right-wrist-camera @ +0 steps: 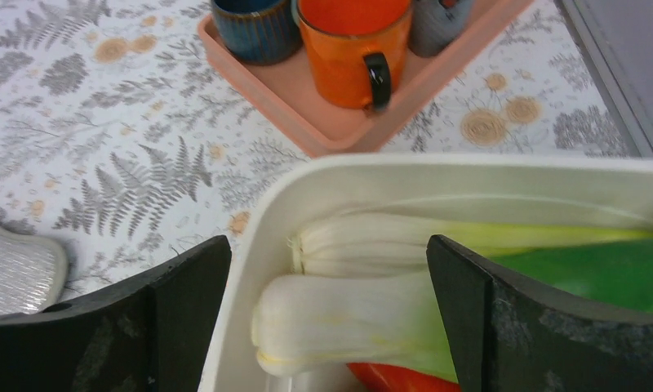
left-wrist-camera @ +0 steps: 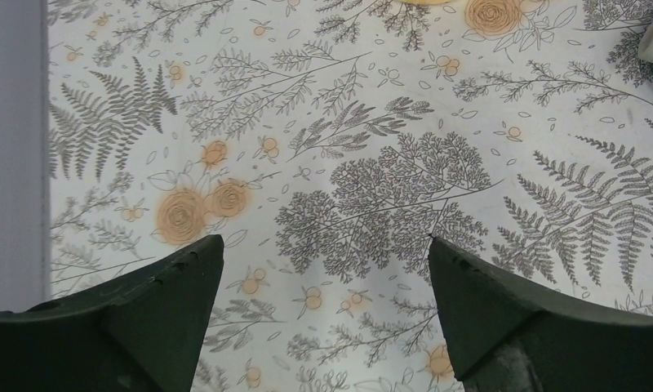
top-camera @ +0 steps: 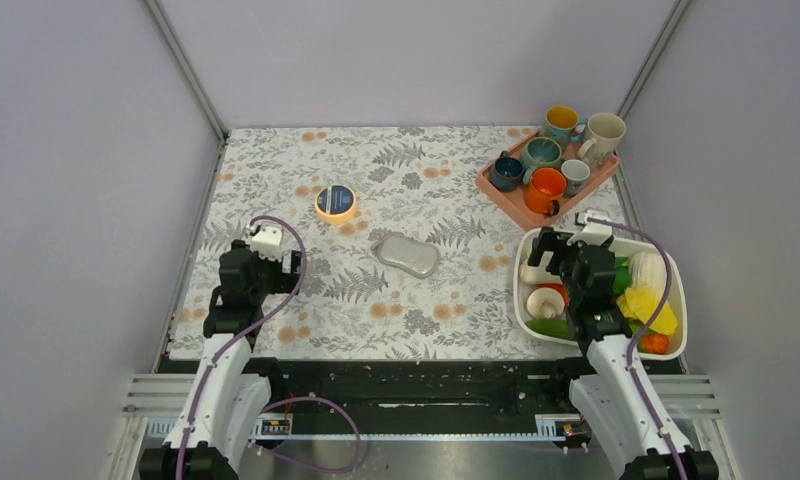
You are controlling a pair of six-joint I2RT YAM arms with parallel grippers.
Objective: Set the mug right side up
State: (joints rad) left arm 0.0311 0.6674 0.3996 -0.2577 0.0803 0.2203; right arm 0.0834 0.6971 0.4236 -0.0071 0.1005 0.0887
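Observation:
A round orange object [top-camera: 335, 201] with a dark blue top face bearing white print stands on the floral tablecloth at mid-left; it looks like a low, round tub, and no handle shows. My left gripper [top-camera: 276, 262] is open and empty, low over bare cloth [left-wrist-camera: 323, 245], near and left of that object. My right gripper [top-camera: 558, 252] is open and empty, over the left rim of a white bin [top-camera: 521, 290]; in the right wrist view [right-wrist-camera: 327, 245] a pale leek [right-wrist-camera: 348, 327] lies between its fingers.
A pink tray [top-camera: 521, 205] at the back right holds several upright mugs, among them an orange one [right-wrist-camera: 352, 49] and a dark blue one [right-wrist-camera: 254, 28]. The white bin [right-wrist-camera: 470, 167] holds vegetables. A silver pouch [top-camera: 406, 255] lies mid-table.

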